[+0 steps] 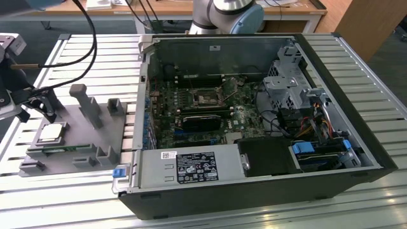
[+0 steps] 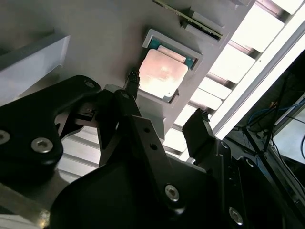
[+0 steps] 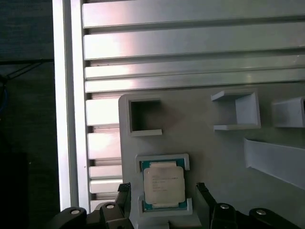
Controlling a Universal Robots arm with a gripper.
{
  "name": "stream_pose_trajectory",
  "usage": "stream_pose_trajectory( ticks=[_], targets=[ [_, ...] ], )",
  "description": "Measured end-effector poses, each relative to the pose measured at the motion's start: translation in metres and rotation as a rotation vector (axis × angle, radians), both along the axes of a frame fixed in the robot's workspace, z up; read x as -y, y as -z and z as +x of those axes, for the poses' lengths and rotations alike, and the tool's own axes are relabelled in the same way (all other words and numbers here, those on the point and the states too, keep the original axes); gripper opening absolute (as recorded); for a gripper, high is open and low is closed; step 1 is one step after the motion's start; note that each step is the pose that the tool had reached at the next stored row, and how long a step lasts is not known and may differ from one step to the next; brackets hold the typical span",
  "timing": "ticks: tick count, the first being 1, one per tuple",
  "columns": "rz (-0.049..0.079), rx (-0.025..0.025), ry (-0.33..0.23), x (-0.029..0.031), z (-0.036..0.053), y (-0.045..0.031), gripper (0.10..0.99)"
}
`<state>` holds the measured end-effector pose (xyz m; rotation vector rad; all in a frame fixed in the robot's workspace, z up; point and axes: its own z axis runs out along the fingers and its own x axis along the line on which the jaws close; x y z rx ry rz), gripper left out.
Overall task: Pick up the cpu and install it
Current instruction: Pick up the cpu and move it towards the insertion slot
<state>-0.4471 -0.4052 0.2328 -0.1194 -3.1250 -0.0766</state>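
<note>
I have the gripper (image 3: 162,189) spread open, a finger on either side of the cpu (image 3: 163,185). The cpu lies flat in its square pocket on the grey tray (image 3: 214,157). The open computer case (image 1: 267,198) stands farther off, at the exterior view's right.

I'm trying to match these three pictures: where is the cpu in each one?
Exterior view: the cpu lies on the grey holder plate at the exterior view's left.
First wrist view: cpu in its framed pocket, near an empty square pocket.
Second wrist view: cpu in that same pocket.
Shared landmark: the grey holder plate.
</note>
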Motion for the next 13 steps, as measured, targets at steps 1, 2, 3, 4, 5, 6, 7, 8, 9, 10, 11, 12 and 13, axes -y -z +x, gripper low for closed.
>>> stream_pose_trajectory(
  ticks=[1, 2, 3, 4, 5, 6, 7, 8, 9, 10, 11, 12, 13],
  targets=[
    [0.000, 0.0001, 0.000, 0.0000, 0.0002, 0.0016, 0.647],
    [0.000, 0.0000, 0.000, 0.0002, 0.0007, 0.0029, 0.647],
    [0.000, -0.0001, 0.000, 0.0003, 0.0013, 0.0040, 0.647],
    [0.000, -0.0015, -0.003, 0.0004, 0.0025, 0.0053, 0.647],
    [-0.001, -0.0028, -0.012, 0.0003, 0.0030, 0.0072, 0.647],
    [-0.001, -0.0035, -0.022, 0.0002, 0.0032, 0.0087, 0.647],
    [-0.002, -0.0037, -0.033, 0.0003, 0.0032, 0.0104, 0.647],
    [-0.002, -0.0037, -0.040, 0.0003, 0.0032, 0.0118, 0.647],
    [-0.003, -0.0037, -0.042, 0.0005, 0.0032, 0.0132, 0.647],
    [-0.003, -0.0037, -0.043, 0.0007, 0.0031, 0.0145, 0.647],
    [-0.004, -0.0036, -0.043, 0.0007, 0.0030, 0.0158, 0.647],
    [-0.004, -0.0034, -0.043, 0.0007, 0.0030, 0.0175, 0.647],
    [-0.004, -0.0028, -0.043, 0.0007, 0.0030, 0.0195, 0.647]
  ],
)
